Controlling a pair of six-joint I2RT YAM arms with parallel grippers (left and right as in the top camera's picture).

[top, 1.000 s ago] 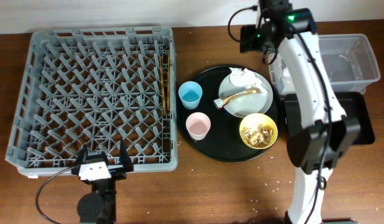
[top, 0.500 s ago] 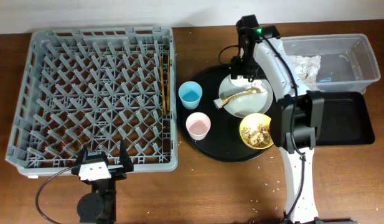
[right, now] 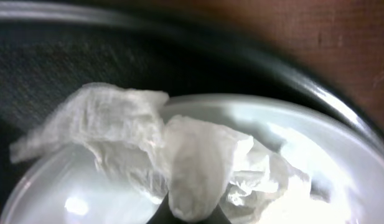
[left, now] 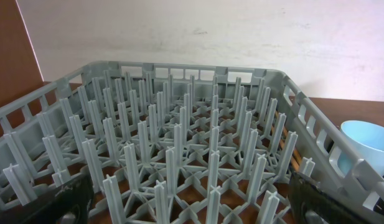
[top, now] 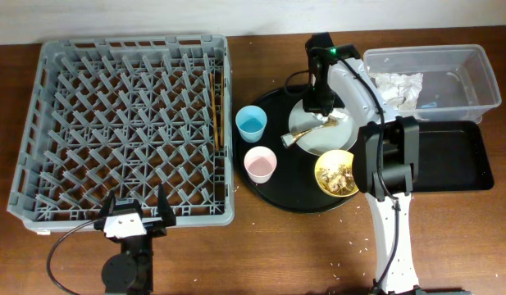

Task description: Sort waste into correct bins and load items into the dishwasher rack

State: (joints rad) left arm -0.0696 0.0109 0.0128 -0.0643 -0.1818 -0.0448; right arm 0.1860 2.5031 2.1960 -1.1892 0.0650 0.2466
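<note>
My right gripper (top: 319,105) is down on the far edge of the round white plate (top: 328,138) and is shut on a crumpled white napkin (right: 198,162). The dark fingertips pinch the napkin's lower fold at the bottom of the right wrist view. A gold-brown wrapper (top: 307,131) lies across the plate. A yellow bowl (top: 340,174) holds beige scraps. A blue cup (top: 252,124) and a pink cup (top: 260,165) stand on the round black tray (top: 273,192). My left gripper (top: 135,218) is open at the near edge of the grey dishwasher rack (top: 47,123).
The clear tub (top: 449,57) at the back right holds a crumpled napkin (top: 399,84). A shallow black tray (top: 458,160) lies in front of the tub. A thin wooden stick (top: 218,106) lies along the rack's right side. Crumbs dot the table near the front.
My right arm came down onto the napkin on the plate. Its jaws closed on that napkin. The left arm stayed still.
</note>
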